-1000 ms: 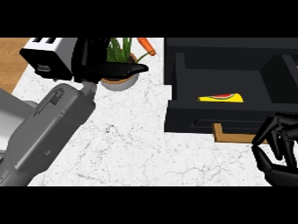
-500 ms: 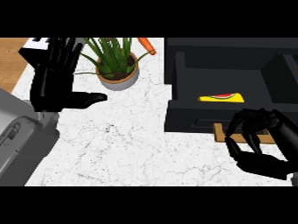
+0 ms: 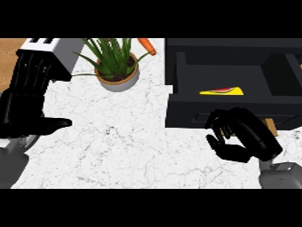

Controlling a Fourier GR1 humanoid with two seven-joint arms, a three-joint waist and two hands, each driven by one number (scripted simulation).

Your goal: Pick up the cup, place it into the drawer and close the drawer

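In the head view, the right hand [image 3: 245, 137] has moved in from the right edge over the last second. It now sits low against the front of the open black drawer [image 3: 192, 116], fingers curled like a claw, with nothing showing inside the curl. A small tan piece [image 3: 271, 126] peeks out just beside it at the drawer's front, and that is the handle. The cup, yellow with a red pattern, lies in the drawer, partly hidden by its front. The left arm, which lay across the white marbled desk [image 3: 127, 150] a second ago, has pulled back. The left hand [image 3: 25, 106] now stands open at the left edge, fingers straight up over the toaster [image 3: 65, 55], holding nothing. The potted plant [image 3: 116, 66] and the carrot [image 3: 146, 45] behind it have not moved. The right hand looks set to work at the drawer's front, and with the cup already inside, closing it is the next step.
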